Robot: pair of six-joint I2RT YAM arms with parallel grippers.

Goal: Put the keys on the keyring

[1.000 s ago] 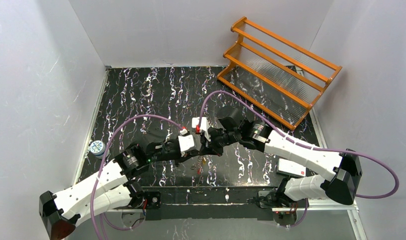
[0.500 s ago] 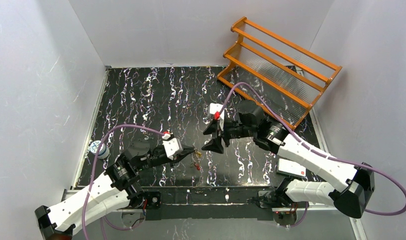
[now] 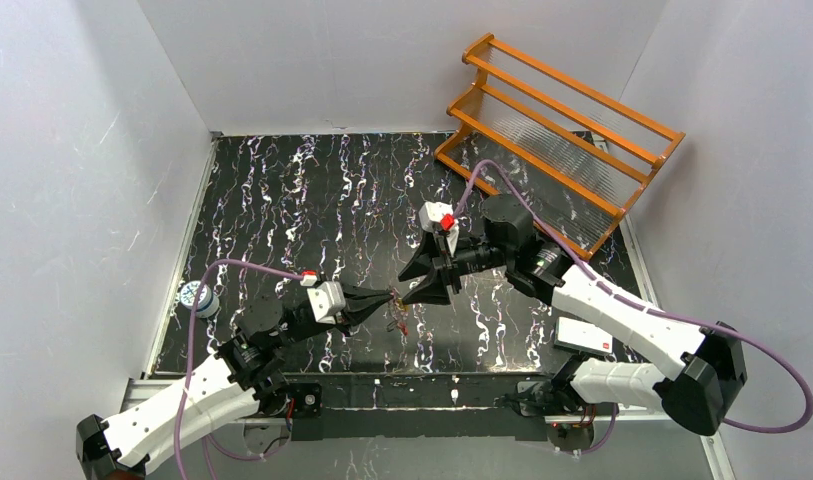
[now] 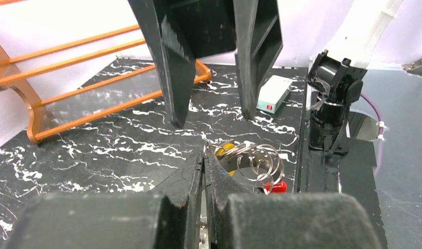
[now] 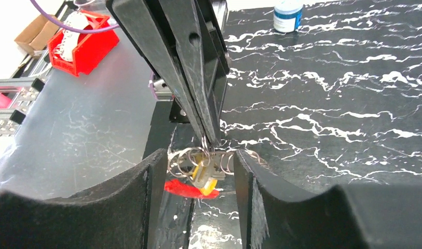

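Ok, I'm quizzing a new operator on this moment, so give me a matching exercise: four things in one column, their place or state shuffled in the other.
1 left hand
2 right hand
3 orange rack
4 small blue jar

a at the far right corner of the table
b open, fingers either side of the keyring
c near the table's left edge
d shut on the keyring

Pairs: 1-d, 2-b, 3-a, 4-c

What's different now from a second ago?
The right gripper opened and backed off a little toward the orange rack. The left gripper rose slightly, staying shut on the keyring with the keys dangling. Rack, jar and white box stayed put.
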